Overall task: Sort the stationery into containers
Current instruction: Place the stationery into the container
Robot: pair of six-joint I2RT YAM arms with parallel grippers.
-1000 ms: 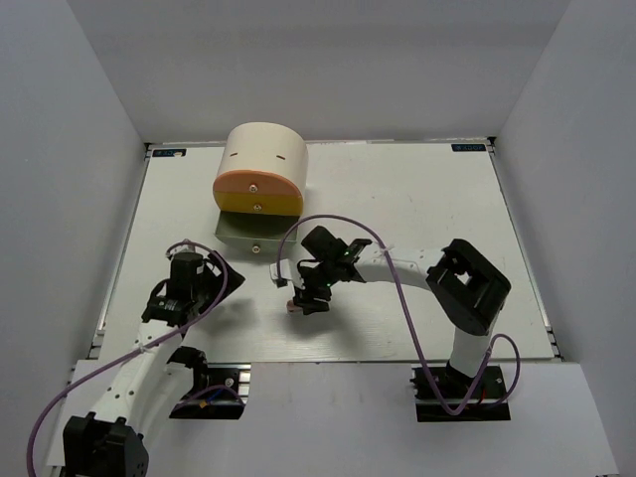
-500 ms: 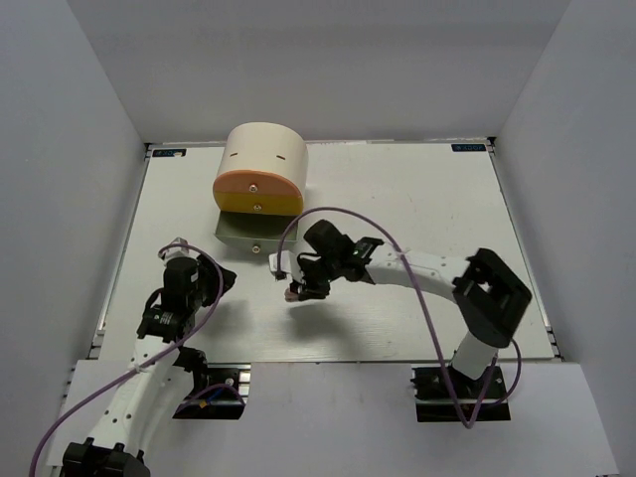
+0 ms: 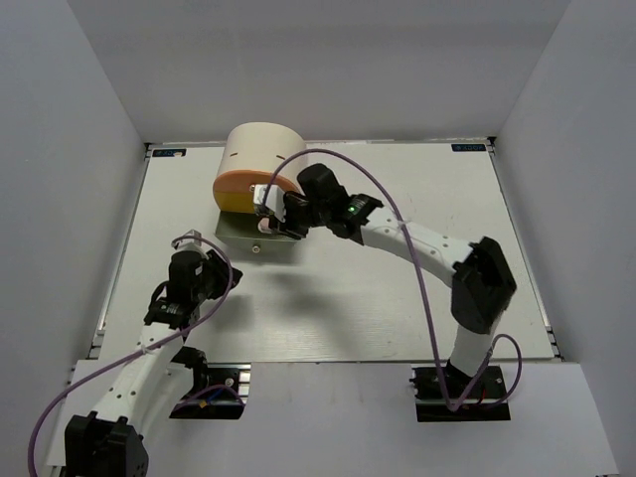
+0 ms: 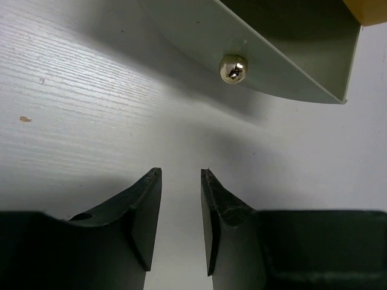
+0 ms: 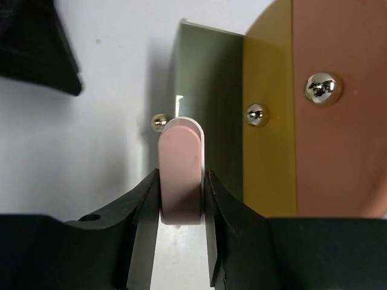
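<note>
A pinkish eraser [image 5: 180, 169] stands upright between the fingers of my right gripper [image 5: 181, 173], which is shut on it. In the top view this gripper [image 3: 266, 221] hangs over the pulled-out grey-green drawer [image 3: 237, 235] of the cream chest [image 3: 260, 149]. Above that drawer sit the yellow drawer [image 5: 266, 72] and the orange drawer [image 5: 338, 151], both pushed in. My left gripper [image 4: 181, 172] is low over the table just in front of the grey-green drawer's round knob [image 4: 233, 66]. Its jaws stand a narrow gap apart with nothing between them. No pens or highlighters show.
The chest stands at the back of the white table [image 3: 417, 288], left of centre. My left arm [image 3: 184, 283] lies at the front left, and its black body shows in the right wrist view [image 5: 36, 48]. White walls enclose the table.
My right arm carried the eraser from the table's middle back and left to above the open drawer. My left gripper's jaws have narrowed and the wrist shifted a little.
</note>
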